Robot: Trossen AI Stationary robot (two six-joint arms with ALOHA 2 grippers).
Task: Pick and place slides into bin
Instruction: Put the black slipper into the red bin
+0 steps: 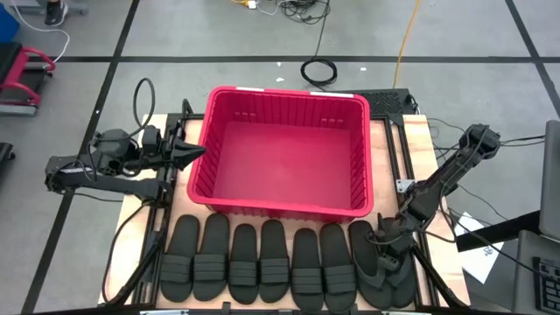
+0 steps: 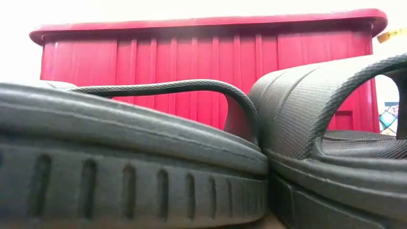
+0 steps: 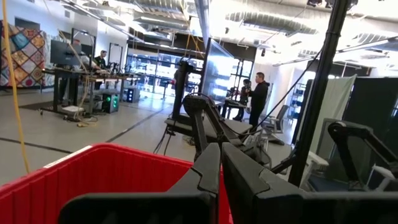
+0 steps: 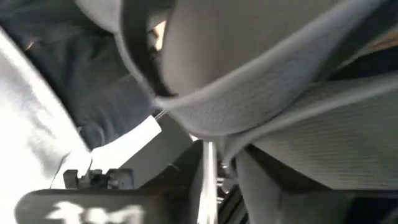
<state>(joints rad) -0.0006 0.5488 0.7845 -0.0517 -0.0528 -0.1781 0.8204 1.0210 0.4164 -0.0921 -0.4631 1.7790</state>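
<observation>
Left hand point(image 1: 199, 151) sits at the counter's point(image 1: 411, 140) 9 o'clock, tips pinched together w/ nothing between them, just off the bin's point(image 1: 213, 114) left rim. Left wrist view: closed fingers point(image 3: 208, 171) level w/ the red rim, room and people beyond.

Bin takes the centre to 12 o'clock of the counter, inside bare. Narrow strips of counter show either side of it; a thin gap lies between its near wall and the slides point(image 1: 262, 258).

Slides lie in one row along the 6 o'clock edge, side by side, touching, heels toward the bin: six strap ones, then two thongs point(image 1: 381, 262) at 5 o'clock. Low view: thong strap and ribbed strap right up close, bin wall behind.

Right hand point(image 1: 387, 238) is down on the thongs at 4–5 o'clock, by the counter's right edge. Its fingers are a little open; right wrist view is mostly blurred strap up close.
</observation>
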